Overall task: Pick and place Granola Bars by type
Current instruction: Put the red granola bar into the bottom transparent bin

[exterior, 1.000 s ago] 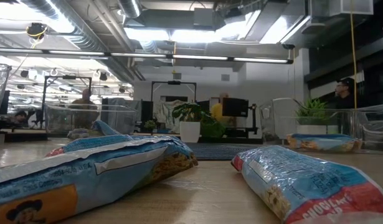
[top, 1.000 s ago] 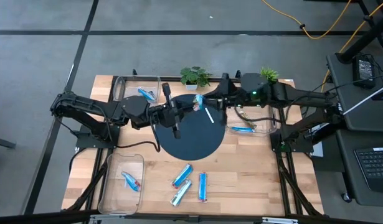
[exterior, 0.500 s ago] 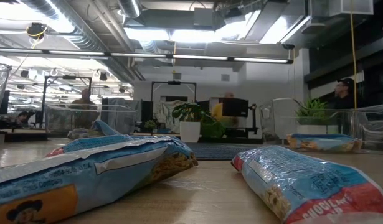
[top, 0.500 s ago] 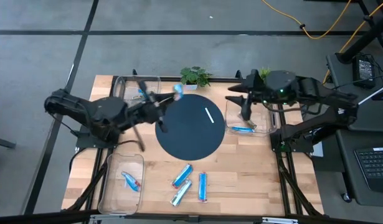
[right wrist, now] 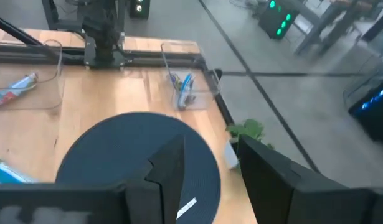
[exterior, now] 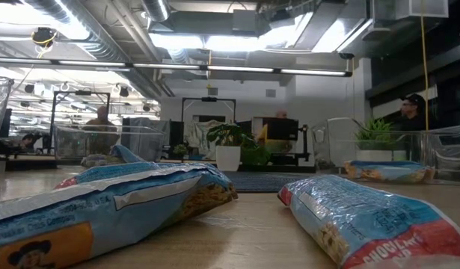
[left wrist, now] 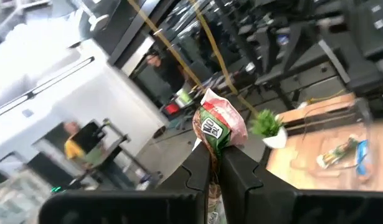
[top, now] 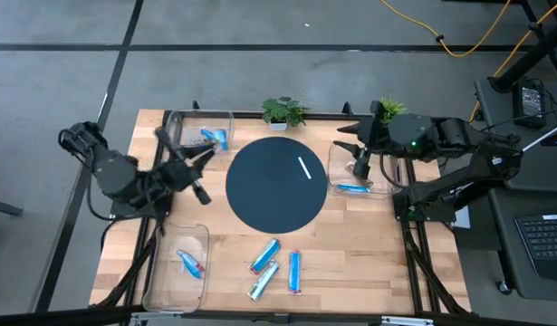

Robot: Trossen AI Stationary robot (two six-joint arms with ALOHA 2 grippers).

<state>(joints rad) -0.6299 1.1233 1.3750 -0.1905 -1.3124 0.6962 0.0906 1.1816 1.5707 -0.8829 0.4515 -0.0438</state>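
- Your left gripper (left wrist: 215, 163) has swung back from the dark round mat (top: 276, 184) toward the table's left edge, fingers clamped on a green-and-red wrapped bar (left wrist: 218, 124).
- Right gripper (top: 360, 168) has drawn back from the mat to above the right-hand bin (top: 334, 158), fingers parted, empty.
- Three loose bars (top: 276, 267) unchanged near the front.
- Low view: nearest wrapper (exterior: 379, 220) reads "CHOCOLATE CHIP".

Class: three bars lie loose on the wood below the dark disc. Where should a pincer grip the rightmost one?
Grip the rightmost bar across its narrow middle, coming straight down. It lies flat, lengthwise toward the disc, with bare wood on both long sides.
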